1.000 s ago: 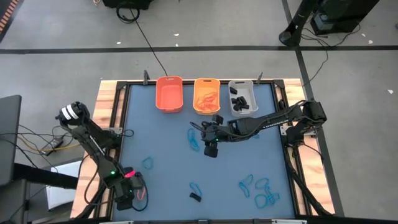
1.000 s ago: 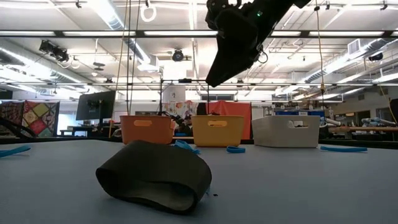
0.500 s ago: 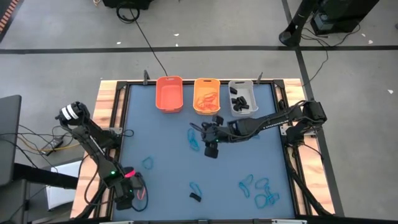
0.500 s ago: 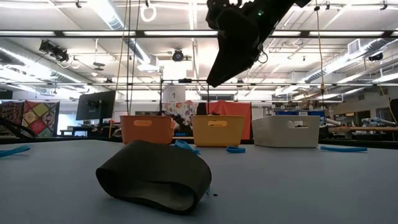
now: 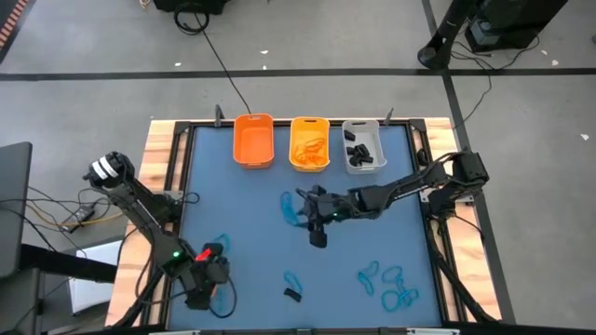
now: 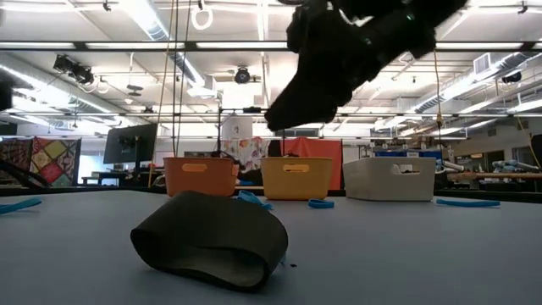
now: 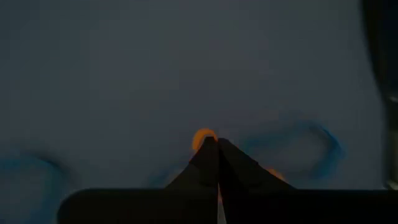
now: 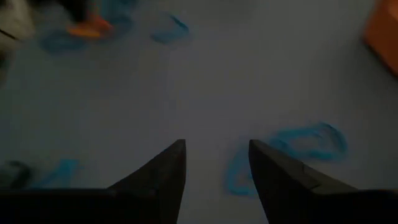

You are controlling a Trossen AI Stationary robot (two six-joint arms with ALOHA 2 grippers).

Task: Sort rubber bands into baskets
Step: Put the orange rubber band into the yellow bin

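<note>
Three baskets stand in a row at the far edge: orange (image 5: pixel 253 140), yellow-orange (image 5: pixel 310 142) with orange bands in it, grey-white (image 5: pixel 363 146) with black ones. My left gripper (image 5: pixel 216 261) is near the table's left front, shut on an orange rubber band (image 7: pixel 203 138), with a blue band (image 7: pixel 305 148) lying beside it. Over the table's middle my right gripper (image 8: pixel 216 163) hangs open, slanting down above a blue band (image 8: pixel 308 144). A chunky black band (image 6: pixel 212 241) lies on the mat near the front edge. My left gripper pinches the orange rubber band (image 7: pixel 203 138) between its two shut fingers. Orange shows at the fingertips and again beside one finger (image 7: pixel 273 174). The fingers come from above, slanting steeply down. I cannot tell whether the band is off the mat.
More blue bands lie loose on the blue mat at the front right (image 5: pixel 391 284), the front middle (image 5: pixel 291 279) and near the middle (image 5: pixel 291 209). The table's wooden frame (image 5: pixel 158 158) rims the mat.
My left arm has swung a little toward the table's right and risen slightly, and its wrist has rolled. My right gripper has sunk and tipped its fingers nearer to level over the blue bands in the middle.
</note>
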